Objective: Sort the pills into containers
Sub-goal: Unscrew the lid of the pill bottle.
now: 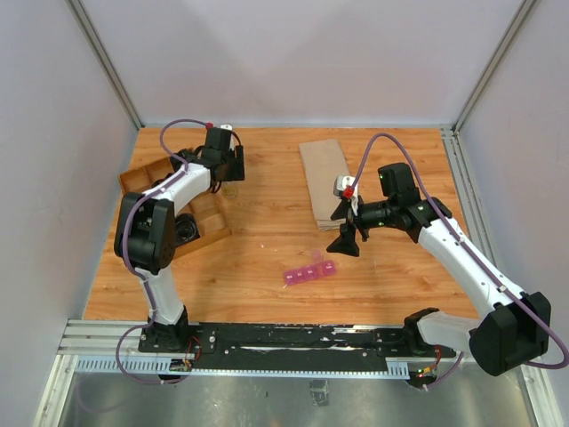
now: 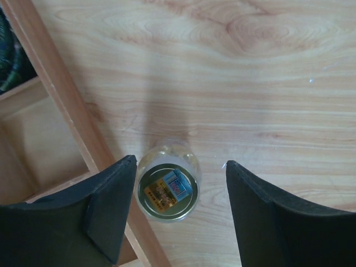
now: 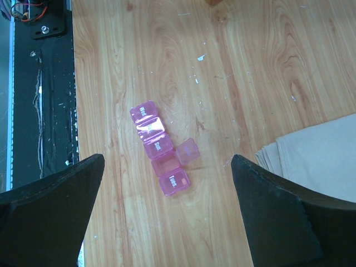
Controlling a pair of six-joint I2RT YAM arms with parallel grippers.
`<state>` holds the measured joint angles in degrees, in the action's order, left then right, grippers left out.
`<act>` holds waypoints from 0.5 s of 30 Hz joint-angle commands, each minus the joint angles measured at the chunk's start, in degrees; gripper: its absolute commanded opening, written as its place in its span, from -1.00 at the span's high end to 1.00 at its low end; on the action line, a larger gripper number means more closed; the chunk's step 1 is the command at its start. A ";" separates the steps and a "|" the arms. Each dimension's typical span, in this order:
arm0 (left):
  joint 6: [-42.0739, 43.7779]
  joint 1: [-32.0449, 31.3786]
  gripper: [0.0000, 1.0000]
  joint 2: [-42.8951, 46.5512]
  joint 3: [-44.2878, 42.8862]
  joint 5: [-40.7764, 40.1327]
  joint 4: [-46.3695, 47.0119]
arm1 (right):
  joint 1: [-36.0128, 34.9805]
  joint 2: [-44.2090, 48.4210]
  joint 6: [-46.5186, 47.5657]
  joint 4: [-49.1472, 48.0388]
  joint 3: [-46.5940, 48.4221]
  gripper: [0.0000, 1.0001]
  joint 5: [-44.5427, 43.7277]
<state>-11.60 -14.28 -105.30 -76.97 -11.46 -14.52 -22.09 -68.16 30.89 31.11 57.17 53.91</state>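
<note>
Left hand (image 1: 227, 167) and right hand (image 1: 348, 238) were both open, gripping nothing.
Top: containers (image 1: 310, 271) lay mid-tabletop (image 1: 267, 294), near right hand. Left wrist: jaws stood apart around a bottle (image 2: 168, 189) beside the tray (image 2: 61, 100). Right wrist: jaws gaped wide above the containers, one lid up.

On the table (image 1: 258, 253), the containers (image 1: 310, 272) lie front-centre, a folded cloth (image 1: 324, 182) behind them; a bottle (image 2: 167, 188) stands just beside the tray (image 1: 140, 178) at left.
</note>
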 commanded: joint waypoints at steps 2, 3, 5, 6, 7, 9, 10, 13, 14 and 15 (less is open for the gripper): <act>1.27 0.42 -0.32 -1.58 -2.28 1.93 -2.27 | 0.64 0.49 0.87 -0.47 -0.21 -0.98 -0.14; 1.19 0.40 -0.32 -1.66 -2.24 1.85 -2.46 | 0.64 0.49 0.92 -0.47 -0.28 -0.98 -0.12; 0.94 0.44 -0.32 -1.71 -2.06 1.67 -2.61 | 0.64 0.56 1.00 -0.48 -0.23 -0.98 -0.12; 0.82 0.40 -0.32 -1.75 -1.80 1.62 -2.61 | 0.64 0.49 1.01 -0.45 -0.26 -0.97 -0.12; 0.64 0.41 -0.28 -1.94 -1.67 1.71 -2.69 | 0.60 0.49 1.04 -0.44 -0.25 -0.97 -0.04; 0.54 0.41 -0.27 -2.48 -1.88 2.07 -3.18 | 0.64 0.40 1.24 -0.31 -0.29 -0.97 -0.03; 0.32 0.44 -0.27 -2.87 -2.17 2.26 -3.56 | 0.63 0.40 1.41 -0.27 -0.38 -0.98 0.04; 0.09 0.39 -0.27 -3.74 -2.40 2.56 -3.93 | 0.73 0.31 1.65 -0.18 -0.49 -0.98 0.05; 0.04 0.44 -0.27 -3.85 -2.41 2.51 -4.01 | 0.81 0.38 1.70 -0.18 -0.50 -0.98 0.13; 0.00 0.40 -0.27 -3.79 -2.40 2.70 -4.09 | 0.86 0.39 1.76 -0.18 -0.48 -0.98 0.17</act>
<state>-10.98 -14.26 -107.90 -77.73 -9.96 -17.15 -22.09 -68.16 31.59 31.14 57.14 53.80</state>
